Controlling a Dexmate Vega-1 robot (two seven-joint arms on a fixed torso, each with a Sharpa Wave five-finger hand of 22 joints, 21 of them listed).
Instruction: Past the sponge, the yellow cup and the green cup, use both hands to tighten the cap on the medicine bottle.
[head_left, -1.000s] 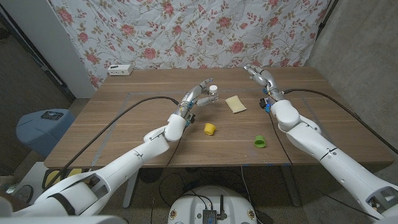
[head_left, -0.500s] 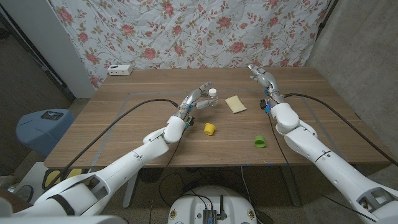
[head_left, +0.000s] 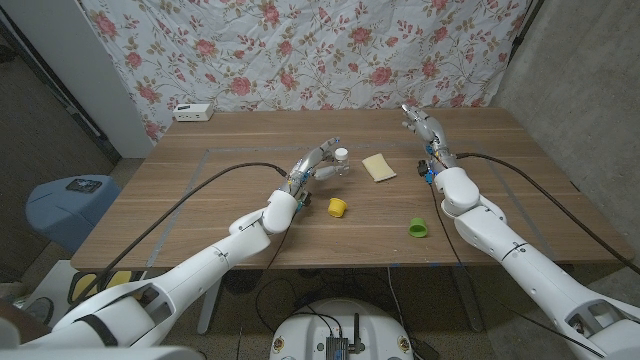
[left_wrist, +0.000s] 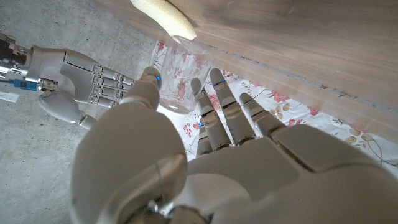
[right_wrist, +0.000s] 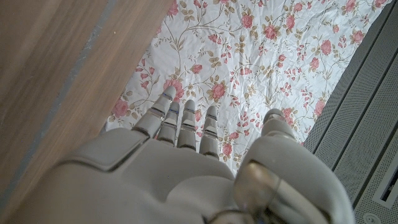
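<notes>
The medicine bottle stood in the grasp of the left hand, thumb on one side and fingers on the other, its long axis roughly upright with the white cap pointing up; whether it rested on the table or was just lifted could not be told. No label or writing was legible on it. The sponge lay just beyond the bottle on the side away from the left hand, the yellow cup near that hand's wrist, the green cup beside the right forearm. The right hand hung well apart from the bottle, fingers extended and holding nothing. Since a second ago the bottle and left hand had shifted slightly downward
</notes>
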